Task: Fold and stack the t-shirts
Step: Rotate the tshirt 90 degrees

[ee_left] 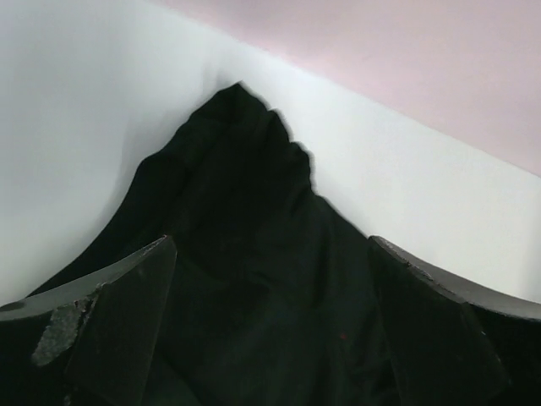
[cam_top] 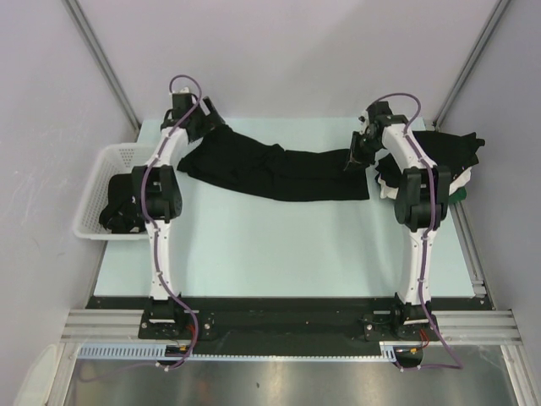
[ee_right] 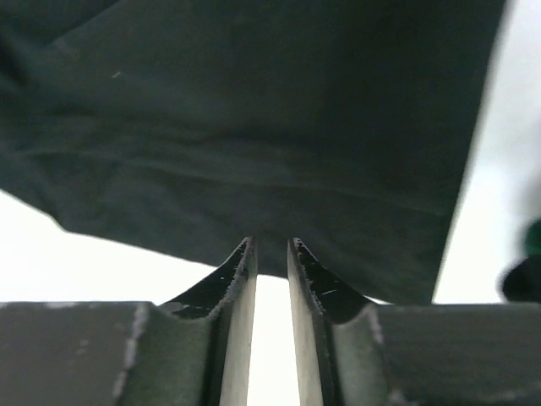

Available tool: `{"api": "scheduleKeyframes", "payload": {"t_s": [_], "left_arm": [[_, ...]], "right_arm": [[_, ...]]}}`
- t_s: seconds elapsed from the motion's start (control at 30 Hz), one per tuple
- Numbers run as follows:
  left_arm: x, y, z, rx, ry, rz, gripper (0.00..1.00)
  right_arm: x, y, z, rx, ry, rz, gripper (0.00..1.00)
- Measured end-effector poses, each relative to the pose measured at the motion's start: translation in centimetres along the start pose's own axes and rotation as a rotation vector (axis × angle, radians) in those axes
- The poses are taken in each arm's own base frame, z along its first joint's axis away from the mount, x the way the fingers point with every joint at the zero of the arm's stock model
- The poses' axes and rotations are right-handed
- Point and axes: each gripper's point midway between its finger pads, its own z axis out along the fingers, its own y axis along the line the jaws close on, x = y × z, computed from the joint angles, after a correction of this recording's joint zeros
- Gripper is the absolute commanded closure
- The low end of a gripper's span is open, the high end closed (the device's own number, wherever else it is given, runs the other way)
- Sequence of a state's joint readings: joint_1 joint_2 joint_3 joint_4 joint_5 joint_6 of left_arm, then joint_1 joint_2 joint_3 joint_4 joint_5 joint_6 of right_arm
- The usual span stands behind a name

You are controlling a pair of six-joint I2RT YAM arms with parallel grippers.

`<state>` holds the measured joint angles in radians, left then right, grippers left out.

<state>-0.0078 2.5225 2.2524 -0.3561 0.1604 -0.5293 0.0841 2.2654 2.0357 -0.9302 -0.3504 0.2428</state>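
A black t-shirt (cam_top: 279,173) lies stretched in a long band across the far half of the table. My left gripper (cam_top: 211,128) sits at its far left end. In the left wrist view its jaws stand wide apart (ee_left: 270,241), open, with the black cloth (ee_left: 245,169) lying between and beyond them. My right gripper (cam_top: 357,159) is at the shirt's right end. In the right wrist view its fingers are nearly together (ee_right: 269,241), above the near hem of the black cloth (ee_right: 254,110). More black shirts (cam_top: 122,207) lie in the basket.
A white mesh basket (cam_top: 97,169) stands off the table's left edge. A pile of black, white and green shirts (cam_top: 452,156) lies at the far right, behind my right arm; a green bit shows in the right wrist view (ee_right: 532,237). Walls close in behind.
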Motion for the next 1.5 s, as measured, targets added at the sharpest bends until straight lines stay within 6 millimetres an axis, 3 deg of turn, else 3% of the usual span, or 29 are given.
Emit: {"api": "scheduleKeyframes", "payload": {"t_s": [0.13, 0.27, 0.37, 0.5, 0.63, 0.77, 0.9, 1.0, 1.2, 1.33, 1.5], "left_arm": [[-2.7, -2.2, -3.4, 0.033, -0.046, 0.051, 0.01], [-5.6, -4.9, -8.2, 0.076, -0.111, 0.075, 0.01], [-7.1, -6.6, -11.1, 0.112, -0.149, 0.085, 0.0], [-7.1, -8.0, -13.1, 0.167, -0.137, 0.082, 0.0], [-4.7, -7.9, -13.1, 0.187, -0.034, 0.071, 0.0], [-1.7, -6.9, -12.9, 0.175, 0.065, 0.073, 0.0], [1.2, -5.7, -12.8, 0.157, 0.151, 0.067, 0.0], [2.3, -5.7, -13.6, 0.165, 0.183, 0.067, 0.0], [1.6, -7.3, -17.4, 0.214, 0.157, 0.086, 0.0], [0.4, -8.8, -20.2, 0.255, 0.113, 0.105, 0.0], [0.4, -9.5, -21.7, 0.283, 0.099, 0.114, 0.01]], "right_arm": [[-1.1, -0.9, -0.2, 0.106, -0.051, -0.061, 0.7], [-4.2, 0.1, -1.7, 0.156, -0.155, -0.137, 0.69], [-5.4, 0.7, -2.4, 0.167, -0.2, -0.165, 0.69], [-5.4, 0.9, -2.4, 0.175, -0.204, -0.174, 0.69], [-5.3, 1.1, -2.4, 0.189, -0.207, -0.192, 0.68], [-3.3, 1.9, -2.4, 0.201, -0.174, -0.225, 0.67], [0.8, 1.8, -2.8, 0.227, -0.107, -0.249, 0.63], [3.9, 0.9, -3.4, 0.261, -0.063, -0.255, 0.58], [8.4, -2.6, -5.7, 0.378, -0.036, -0.259, 0.55], [8.9, -3.7, -6.4, 0.417, -0.077, -0.281, 0.54], [8.4, -4.7, -5.8, 0.458, -0.104, -0.305, 0.54]]}}
